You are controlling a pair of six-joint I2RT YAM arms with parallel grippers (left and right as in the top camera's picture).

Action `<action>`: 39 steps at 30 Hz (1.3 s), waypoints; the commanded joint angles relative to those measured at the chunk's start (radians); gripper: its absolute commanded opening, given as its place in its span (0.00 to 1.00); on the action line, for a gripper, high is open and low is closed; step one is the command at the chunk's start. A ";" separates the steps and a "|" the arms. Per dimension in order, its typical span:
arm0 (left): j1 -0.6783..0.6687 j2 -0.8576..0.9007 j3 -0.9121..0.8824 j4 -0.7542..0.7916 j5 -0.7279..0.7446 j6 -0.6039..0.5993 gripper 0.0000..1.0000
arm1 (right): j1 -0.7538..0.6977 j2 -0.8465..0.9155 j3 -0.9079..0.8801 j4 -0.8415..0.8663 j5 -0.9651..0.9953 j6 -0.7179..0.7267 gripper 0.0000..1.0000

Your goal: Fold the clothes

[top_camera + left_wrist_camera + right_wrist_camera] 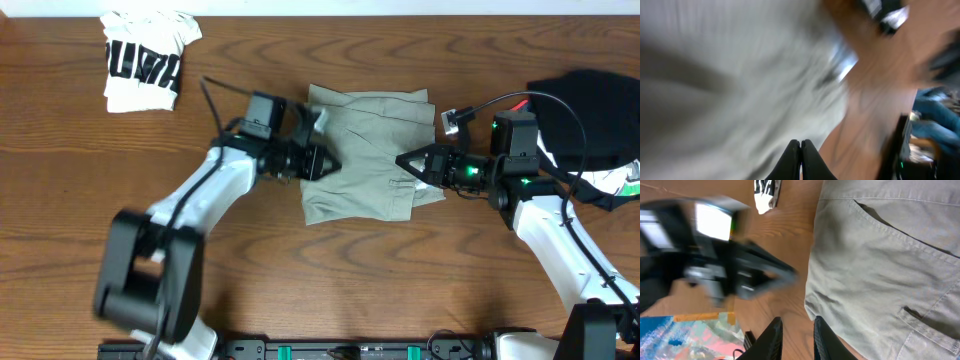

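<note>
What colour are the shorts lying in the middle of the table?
The shorts are pale khaki grey-green, plain with no print. The overhead view shows this best.

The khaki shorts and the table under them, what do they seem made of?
The shorts look like matte woven cotton: stitched seams, pocket slits, soft creases. The table looks like brown wood with visible grain, smooth; solid or laminate, I cannot tell.
</note>
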 commanded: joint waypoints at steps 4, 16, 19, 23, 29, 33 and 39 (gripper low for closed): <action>0.045 -0.031 0.021 0.165 -0.023 -0.077 0.06 | -0.008 -0.014 0.014 -0.020 -0.013 -0.018 0.20; 0.081 0.270 0.021 0.396 -0.011 -0.278 0.06 | -0.008 -0.014 0.014 -0.050 -0.011 -0.019 0.18; 0.080 0.325 0.021 0.394 -0.008 -0.278 0.06 | -0.008 -0.014 0.014 -0.050 -0.011 -0.027 0.19; 0.080 0.346 0.021 0.391 -0.007 -0.278 0.06 | -0.008 -0.014 0.014 -0.050 -0.011 -0.029 0.19; 0.082 0.282 0.027 0.503 0.071 -0.321 0.06 | -0.008 -0.014 0.014 -0.060 -0.011 -0.038 0.18; 0.082 0.212 0.071 0.543 0.061 -0.335 0.06 | -0.008 -0.014 0.014 -0.073 -0.011 -0.050 0.18; 0.082 0.208 0.154 0.542 -0.052 -0.374 0.06 | -0.008 -0.014 0.014 -0.082 -0.010 -0.056 0.19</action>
